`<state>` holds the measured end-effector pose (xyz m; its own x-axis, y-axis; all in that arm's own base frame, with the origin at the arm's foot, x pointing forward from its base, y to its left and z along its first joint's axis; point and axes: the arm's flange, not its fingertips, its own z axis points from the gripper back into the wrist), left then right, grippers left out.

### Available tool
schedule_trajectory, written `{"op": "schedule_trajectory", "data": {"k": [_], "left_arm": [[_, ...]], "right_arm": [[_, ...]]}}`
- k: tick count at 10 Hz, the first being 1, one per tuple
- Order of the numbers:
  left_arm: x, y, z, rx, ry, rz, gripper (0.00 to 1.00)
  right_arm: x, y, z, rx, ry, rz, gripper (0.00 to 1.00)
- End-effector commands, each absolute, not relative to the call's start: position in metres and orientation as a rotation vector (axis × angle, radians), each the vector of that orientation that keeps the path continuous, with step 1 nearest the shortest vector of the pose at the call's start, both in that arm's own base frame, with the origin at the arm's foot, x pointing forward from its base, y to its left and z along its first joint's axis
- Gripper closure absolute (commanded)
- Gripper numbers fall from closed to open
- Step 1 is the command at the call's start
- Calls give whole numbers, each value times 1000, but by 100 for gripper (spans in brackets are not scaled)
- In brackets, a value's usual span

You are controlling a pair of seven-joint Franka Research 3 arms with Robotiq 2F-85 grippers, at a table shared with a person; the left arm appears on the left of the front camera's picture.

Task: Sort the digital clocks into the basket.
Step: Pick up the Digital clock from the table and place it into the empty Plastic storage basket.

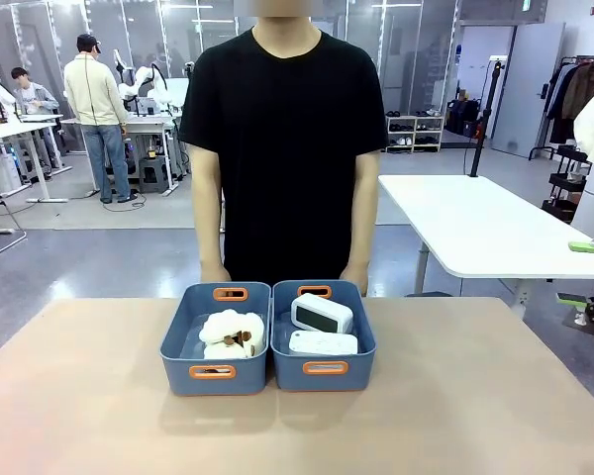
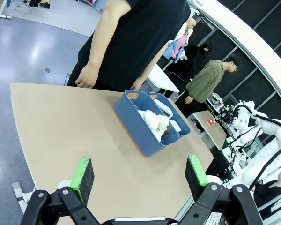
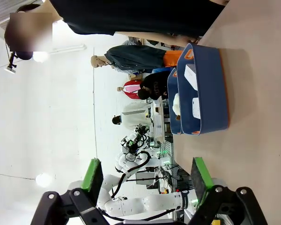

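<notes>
Both digital clocks sat in the right-hand basket (image 1: 324,367): one clock (image 1: 322,313) leaning at the far end, screen toward the robot, the other clock (image 1: 324,343) lying flat just in front of it, touching or nearly so. The twin bin (image 1: 214,372), pressed against it on the robot's left, held white plush toys (image 1: 232,334). Nothing else lay on the surface (image 1: 99,416).

Left gripper (image 2: 139,176) had its fingers spread wide and empty, high over the near surface, well apart from both bins. Right gripper (image 3: 148,176) was likewise released, holding nothing, off to the side.

The person stood at the far edge, hands (image 1: 354,280) resting just behind the bins.

My read: the sort looked complete, so the step in hand was retreat/hold. To do it well: keep both arms high and clear of the bins, no descent near the person's hands, and don't nudge the leaning clock or the basket.
</notes>
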<state>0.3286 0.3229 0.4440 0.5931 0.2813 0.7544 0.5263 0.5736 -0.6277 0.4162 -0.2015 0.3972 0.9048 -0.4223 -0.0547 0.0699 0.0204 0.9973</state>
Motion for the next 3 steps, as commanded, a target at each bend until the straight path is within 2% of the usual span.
{"op": "schedule_trajectory", "data": {"k": [1, 3], "left_arm": [[325, 322, 445, -994, -951, -187, 0], [325, 322, 445, -994, -951, -187, 0]], "right_arm": [[414, -197, 400, 1497, -277, -418, 4], [414, -197, 400, 1497, -277, -418, 4]]}}
